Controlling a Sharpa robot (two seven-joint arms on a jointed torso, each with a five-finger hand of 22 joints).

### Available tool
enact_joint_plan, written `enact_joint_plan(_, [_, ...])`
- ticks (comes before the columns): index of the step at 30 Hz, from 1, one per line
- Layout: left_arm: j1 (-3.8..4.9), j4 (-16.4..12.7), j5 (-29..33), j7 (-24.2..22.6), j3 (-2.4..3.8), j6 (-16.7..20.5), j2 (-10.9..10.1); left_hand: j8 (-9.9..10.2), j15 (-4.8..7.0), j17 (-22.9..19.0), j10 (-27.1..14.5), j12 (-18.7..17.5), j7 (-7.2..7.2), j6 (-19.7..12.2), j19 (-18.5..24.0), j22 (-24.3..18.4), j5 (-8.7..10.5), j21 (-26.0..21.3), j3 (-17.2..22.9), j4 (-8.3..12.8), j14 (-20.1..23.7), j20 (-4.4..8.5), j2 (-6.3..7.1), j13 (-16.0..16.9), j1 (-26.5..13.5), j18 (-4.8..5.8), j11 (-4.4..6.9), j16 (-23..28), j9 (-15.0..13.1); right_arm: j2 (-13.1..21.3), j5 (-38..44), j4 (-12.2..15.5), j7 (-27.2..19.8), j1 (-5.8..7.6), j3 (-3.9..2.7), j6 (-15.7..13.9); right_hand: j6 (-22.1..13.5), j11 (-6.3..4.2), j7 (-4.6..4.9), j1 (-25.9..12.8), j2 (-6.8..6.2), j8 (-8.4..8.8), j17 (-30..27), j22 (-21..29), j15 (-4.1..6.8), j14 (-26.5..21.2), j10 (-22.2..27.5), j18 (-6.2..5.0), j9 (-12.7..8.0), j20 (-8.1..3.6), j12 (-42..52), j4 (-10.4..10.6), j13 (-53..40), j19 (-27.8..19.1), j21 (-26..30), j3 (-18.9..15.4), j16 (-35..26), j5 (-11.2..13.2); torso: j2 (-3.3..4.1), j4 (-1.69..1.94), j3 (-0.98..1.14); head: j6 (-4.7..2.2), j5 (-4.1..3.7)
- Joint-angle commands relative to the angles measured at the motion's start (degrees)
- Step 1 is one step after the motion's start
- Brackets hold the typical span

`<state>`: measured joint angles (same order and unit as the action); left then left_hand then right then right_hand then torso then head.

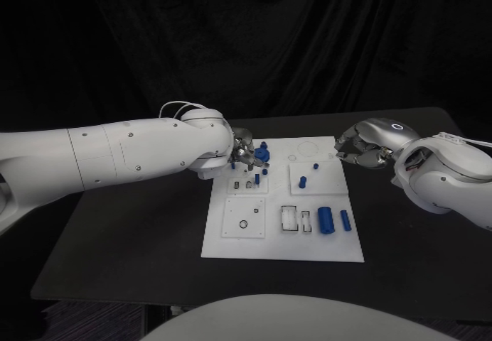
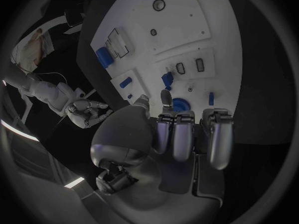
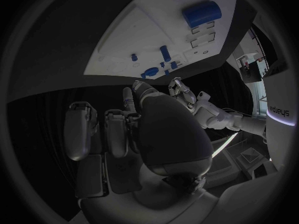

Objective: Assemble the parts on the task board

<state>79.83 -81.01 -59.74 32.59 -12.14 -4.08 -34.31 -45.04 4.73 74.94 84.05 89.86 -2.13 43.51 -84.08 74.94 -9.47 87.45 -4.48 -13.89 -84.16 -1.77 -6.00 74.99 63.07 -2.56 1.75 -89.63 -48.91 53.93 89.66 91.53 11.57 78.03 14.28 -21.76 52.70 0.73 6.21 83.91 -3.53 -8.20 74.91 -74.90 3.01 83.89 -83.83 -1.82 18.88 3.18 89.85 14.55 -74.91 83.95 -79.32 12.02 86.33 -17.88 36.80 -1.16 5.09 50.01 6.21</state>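
- We see a black table [image 1: 123,249] with a matte top; its near corner is rounded
- Behind it hangs a dark curtain [image 1: 308,57], in folds
- Below the table's edge, dark floor [image 1: 92,323]

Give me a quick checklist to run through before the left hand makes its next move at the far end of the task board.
1. Left hand is over the far left corner of the task board: ok.
2. Left hand has a firm hold on the round blue part next to its fingers: no, the part lies on the board below them.
3. Right hand is off the board's far right edge, clear of the left hand: ok.
4. Right hand carries nothing, fingers curled in: ok.
5. Large blue cylinder and the slim blue bar beside it lie apart from both hands: ok.
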Motion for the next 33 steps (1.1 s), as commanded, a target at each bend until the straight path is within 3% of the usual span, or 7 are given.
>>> enact_joint_plan(1, [0.05, 0.6, -0.2, 1.5, 0.05, -0.8, 0.6, 0.3, 0.38, 15.1, 5.9, 0.1, 0.3, 0.2, -1.7, 8.2, -0.27, 0.1, 0.0, 0.3, -5.8, 0.37, -0.21, 15.0, 0.6, 0.86, 0.53, -0.4, -0.1, 0.0, 0.1, 0.0, 0.2, -0.28, -0.03, -0.9, -0.2, 0.25, 0.12, 0.5, -0.08, 0.64, 12.2, -11.7, -0.1, 5.3, -6.1, -0.71, -0.2, 0.11, 0.1, 0.3, -15.1, 1.8, 0.0, 0.2, 0.1, -0.7, -0.05, -0.02, -0.08, -0.01, 0.06])
enact_joint_plan(9, [-0.04, 1.6, -0.2, 1.8, 0.05, -1.4, 1.5, 0.3, 0.42, 15.1, 5.9, 0.1, 0.39, 0.7, -1.7, 8.2, -0.42, 0.1, 0.0, 0.3, -5.8, 0.42, -0.31, 15.0, 0.3, 0.87, 0.59, -0.4, -0.8, 0.1, 1.0, 0.2, -0.3, -0.45, -0.03, -2.1, -0.4, 0.18, 0.14, 0.7, -0.12, 0.88, 12.2, -11.7, -0.06, 5.3, -6.1, -0.74, -0.3, 0.1, 0.1, 0.2, -15.0, 1.8, 0.2, 0.4, 0.2, -1.2, -0.03, 0.07, -0.26, -0.01, 0.12])
enact_joint_plan(14, [-0.09, 2.1, -0.2, 2.0, 0.04, -2.0, 1.7, 0.3, 0.57, 15.1, 5.9, 0.1, 0.6, 1.4, -1.7, 8.2, -0.46, 0.0, 0.1, 0.4, -5.8, 0.54, -0.44, 15.0, 0.1, 0.84, 0.77, -0.4, -1.6, 0.3, 1.2, 0.3, -0.4, -0.47, -0.03, -2.6, -0.5, 0.17, 0.15, 0.7, -0.15, 0.92, 12.2, -11.7, -0.05, 5.3, -6.2, -0.74, -0.4, 0.09, 0.2, 0.2, -15.1, 1.8, 0.1, 0.4, 0.2, -1.3, -0.03, 0.02, -0.11, -0.01, 0.22])
enact_joint_plan(20, [-0.3, 3.4, -0.2, 2.0, 0.04, -2.9, 2.3, 0.6, 0.61, 15.1, 5.9, 0.1, 0.62, 1.4, -1.6, 8.1, -0.5, 0.0, 0.1, 0.4, -5.8, 0.58, -0.52, 15.0, 0.0, 0.82, 0.81, -0.4, -1.8, 0.3, 1.3, 0.3, -0.5, -0.48, -0.03, -2.8, -0.5, 0.18, 0.15, 0.7, -0.17, 0.94, 12.3, -11.7, -0.05, 5.3, -6.2, -0.73, -0.4, 0.09, 0.2, 0.2, -15.1, 1.8, 0.1, 0.4, 0.3, -1.3, -0.05, -0.07, -0.18, -0.01, 0.41])
enact_joint_plan(30, [-0.87, 3.9, -0.2, 1.8, 0.04, -3.8, 2.4, 1.8, 0.69, 15.1, 5.9, 0.1, 0.59, 1.3, -1.5, 7.8, -0.41, -0.2, 0.3, 0.5, -5.8, 0.69, -0.73, 15.0, -0.3, 0.76, 0.83, -0.4, -2.2, 0.3, 1.3, 0.2, -0.3, -0.54, -0.03, -2.5, -0.6, 0.2, 0.19, 0.6, -0.22, 1.01, 12.3, -11.7, -0.05, 5.4, -6.2, -0.73, -0.4, 0.09, 0.2, 0.3, -15.1, 1.8, 0.1, 0.3, 0.3, -1.3, -0.19, 0.17, -0.14, -0.01, 0.03])
enact_joint_plan(33, [-1.06, 4.0, -0.2, 1.7, 0.04, -4.0, 2.3, 2.3, 0.69, 15.1, 5.9, 0.1, 0.57, 1.4, -1.4, 7.8, -0.29, -0.2, 0.3, 0.5, -5.8, 0.71, -0.81, 15.0, -0.5, 0.75, 0.82, -0.4, -2.3, 0.4, 1.3, 0.2, -0.2, -0.61, -0.03, -2.4, -0.5, 0.23, 0.2, 0.5, -0.24, 1.01, 12.2, -11.7, -0.06, 5.3, -6.2, -0.74, -0.4, 0.09, 0.2, 0.3, -15.1, 1.8, 0.1, 0.3, 0.2, -1.3, -0.16, 0.08, -0.13, -0.01, 0.06])
